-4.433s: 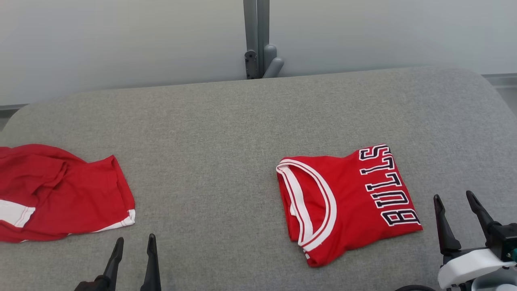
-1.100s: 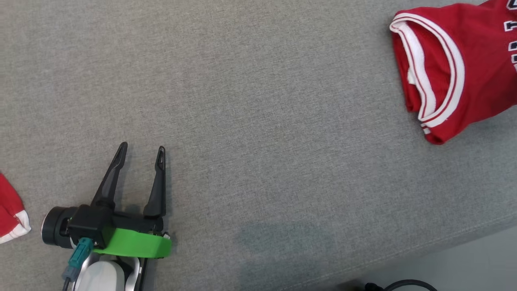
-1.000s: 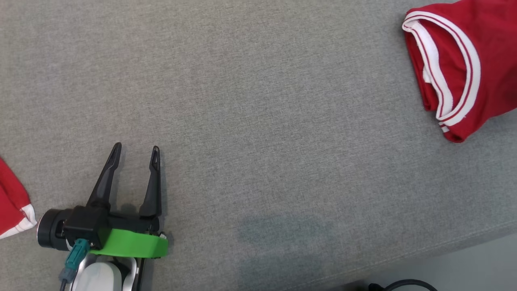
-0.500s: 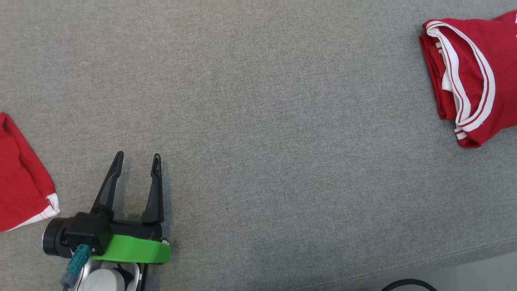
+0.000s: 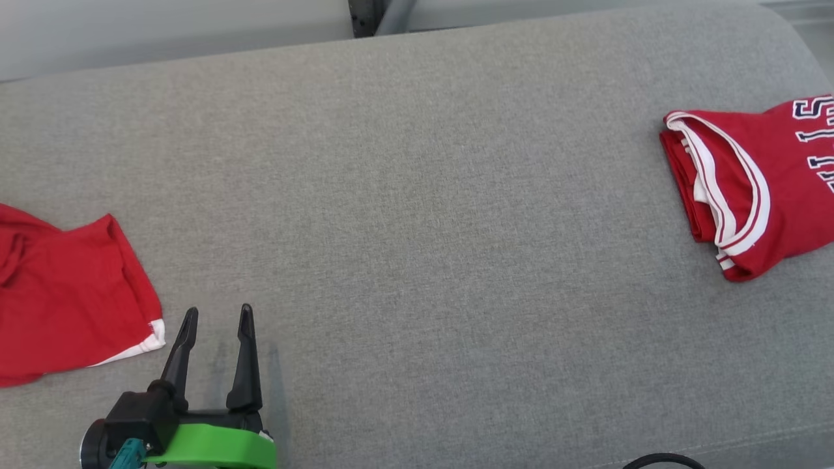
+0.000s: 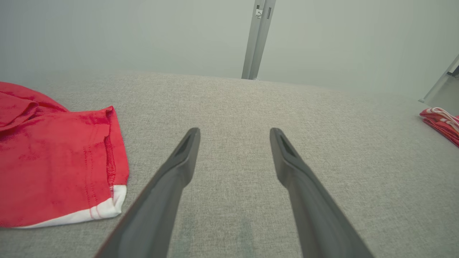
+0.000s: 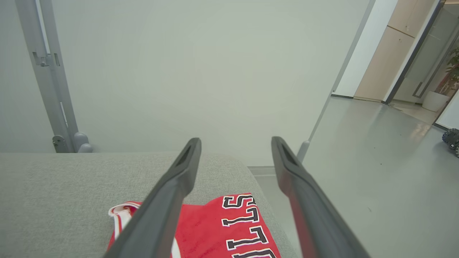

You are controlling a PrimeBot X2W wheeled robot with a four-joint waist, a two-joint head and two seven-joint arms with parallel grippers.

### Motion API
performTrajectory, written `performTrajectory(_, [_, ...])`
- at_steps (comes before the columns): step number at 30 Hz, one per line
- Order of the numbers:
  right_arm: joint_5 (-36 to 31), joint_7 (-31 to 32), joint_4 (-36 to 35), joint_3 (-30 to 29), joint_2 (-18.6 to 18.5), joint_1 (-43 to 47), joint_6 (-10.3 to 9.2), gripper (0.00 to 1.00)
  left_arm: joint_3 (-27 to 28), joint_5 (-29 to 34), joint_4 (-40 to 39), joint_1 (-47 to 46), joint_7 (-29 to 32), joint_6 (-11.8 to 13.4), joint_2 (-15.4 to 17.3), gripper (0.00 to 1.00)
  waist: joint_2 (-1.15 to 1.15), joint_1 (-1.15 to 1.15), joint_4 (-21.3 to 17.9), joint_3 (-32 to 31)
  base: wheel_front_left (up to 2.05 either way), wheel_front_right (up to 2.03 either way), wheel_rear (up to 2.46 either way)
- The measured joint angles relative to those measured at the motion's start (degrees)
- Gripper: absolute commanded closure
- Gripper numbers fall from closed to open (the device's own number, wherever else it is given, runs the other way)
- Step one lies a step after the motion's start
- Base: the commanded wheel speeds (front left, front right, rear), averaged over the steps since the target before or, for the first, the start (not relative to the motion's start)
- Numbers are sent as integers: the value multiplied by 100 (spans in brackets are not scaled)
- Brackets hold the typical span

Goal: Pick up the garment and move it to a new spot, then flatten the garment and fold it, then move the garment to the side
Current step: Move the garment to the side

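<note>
A folded red jersey [image 5: 769, 189] with white trim and dark lettering lies at the right end of the grey padded table [image 5: 417, 195]. My right gripper [image 7: 236, 139] hangs above the jersey [image 7: 208, 229], open, with nothing between its fingers. A loose red garment [image 5: 65, 293] with a white hem lies crumpled at the left end. My left gripper [image 5: 217, 311] stands open just right of that garment's hem corner, apart from it. In the left wrist view the left gripper [image 6: 235, 130] has the red garment [image 6: 46, 154] to its left and the jersey [image 6: 441, 120] far right.
A grey metal post [image 6: 256, 39] stands against the pale wall behind the table's far edge. A black cable [image 5: 661, 461] curls below the near right edge. Open grey floor [image 7: 376, 179] lies past the table's right end.
The head camera has tilted up: the table's far edge and more of both garments have come into view. The left gripper stays open. The jersey has shifted to the right on the table; the loose garment has not.
</note>
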Motion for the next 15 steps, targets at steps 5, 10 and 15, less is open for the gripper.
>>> performTrajectory(5, [-565,0,-1367,-635,916,1583,0,0,24,-151,168,138,0,68,-3,0,0,0,204,-442,0,0,0])
performTrajectory(10, [-1004,0,-2152,-715,1693,2613,0,0,115,-174,479,188,0,47,-4,0,0,0,466,-778,0,0,0])
performTrajectory(15, [-1311,0,-2540,-603,2096,3199,0,0,166,-119,833,177,0,-40,-5,0,0,0,692,-1041,0,0,0])
